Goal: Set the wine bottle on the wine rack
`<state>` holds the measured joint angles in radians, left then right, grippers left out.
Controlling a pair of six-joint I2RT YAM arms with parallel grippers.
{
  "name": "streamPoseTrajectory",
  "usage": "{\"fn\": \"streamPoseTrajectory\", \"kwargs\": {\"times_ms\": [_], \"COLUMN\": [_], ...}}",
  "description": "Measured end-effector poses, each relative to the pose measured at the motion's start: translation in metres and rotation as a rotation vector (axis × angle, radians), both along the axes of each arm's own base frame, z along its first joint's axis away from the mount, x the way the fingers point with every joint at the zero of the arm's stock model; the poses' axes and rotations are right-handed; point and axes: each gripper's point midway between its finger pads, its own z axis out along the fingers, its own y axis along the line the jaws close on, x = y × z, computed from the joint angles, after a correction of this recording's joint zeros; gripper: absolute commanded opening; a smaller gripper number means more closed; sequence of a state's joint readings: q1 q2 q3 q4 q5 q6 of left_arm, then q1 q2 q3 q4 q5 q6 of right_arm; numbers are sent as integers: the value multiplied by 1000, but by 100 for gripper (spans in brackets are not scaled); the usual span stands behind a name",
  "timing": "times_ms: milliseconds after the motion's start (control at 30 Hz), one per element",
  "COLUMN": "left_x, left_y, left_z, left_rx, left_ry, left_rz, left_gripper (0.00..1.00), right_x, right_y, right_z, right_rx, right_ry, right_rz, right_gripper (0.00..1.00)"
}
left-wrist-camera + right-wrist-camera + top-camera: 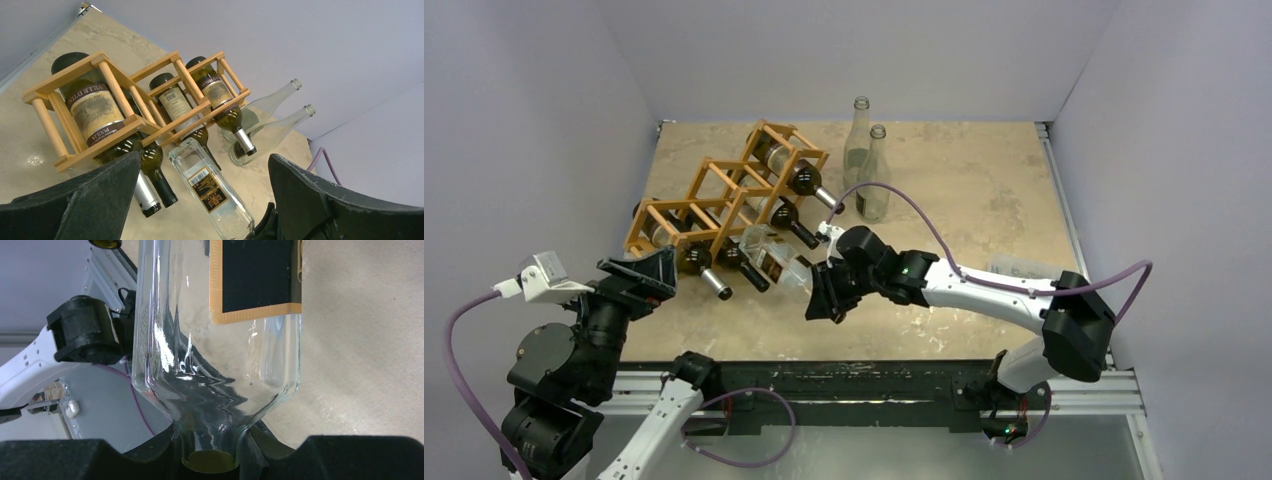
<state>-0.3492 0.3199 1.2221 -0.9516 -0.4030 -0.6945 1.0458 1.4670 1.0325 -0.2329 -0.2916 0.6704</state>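
Just near of the wine rack [724, 195], the folded left arm aims its left fingers [100, 200], spread wide and empty, at it, while from the rack's right the right arm reaches low over the surface [964, 200], right fingers [350, 460] clamped on the neck of the clear wine bottle [774, 262], whose base meets the rack's near side.
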Motion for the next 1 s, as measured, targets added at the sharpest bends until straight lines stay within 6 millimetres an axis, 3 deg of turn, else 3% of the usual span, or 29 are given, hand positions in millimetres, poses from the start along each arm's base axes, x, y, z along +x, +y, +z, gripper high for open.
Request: {"fn": "streamPoseTrajectory", "kwargs": {"times_ms": [267,433,700,1000], "left_x": [-5,-6,-18,-35], "left_y": [-3,-7,-3,7], "left_z": [2,2,13,10], "left_rx": [-8,-9,-11,-13], "left_ry": [-17,-16,-44,-63], "left_rz": [-27,-49,-54,-32], "left_gripper": [100,100,100,100], "right_x": [22,38,43,54], "right_y": [7,21,32,42], "right_z": [12,22,4,5], "right_rx": [31,65,42,51], "right_ry": [3,-10,4,-31], "right_rz": [-55,-65,-41,-17], "right_gripper": [0,0,0,0]}}
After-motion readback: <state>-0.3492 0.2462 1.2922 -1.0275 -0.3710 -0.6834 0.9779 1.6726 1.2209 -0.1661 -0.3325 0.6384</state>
